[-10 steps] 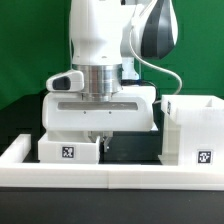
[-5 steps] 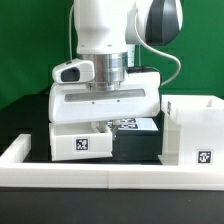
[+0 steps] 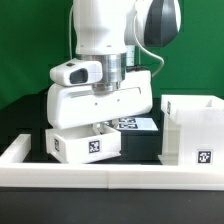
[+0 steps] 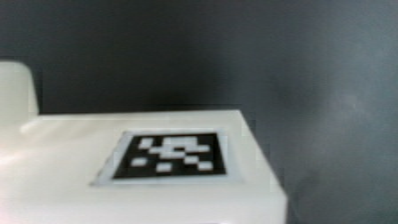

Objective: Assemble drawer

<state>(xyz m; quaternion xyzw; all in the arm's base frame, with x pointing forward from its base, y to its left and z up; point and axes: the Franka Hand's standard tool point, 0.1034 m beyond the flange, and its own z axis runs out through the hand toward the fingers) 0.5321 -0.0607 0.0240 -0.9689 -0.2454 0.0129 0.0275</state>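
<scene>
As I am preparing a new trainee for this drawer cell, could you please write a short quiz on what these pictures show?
1. True or false: the gripper holds the tall box shell.
2. On which side of the exterior view does the tall box shell stand? A left; B right; C hidden behind the arm.
3. Fill in: in the wrist view, the white part bears one black-and-white square ____.

Key: 1 false, it appears to hold the small tray, which is tilted; 2 B; 3 tag.
</scene>
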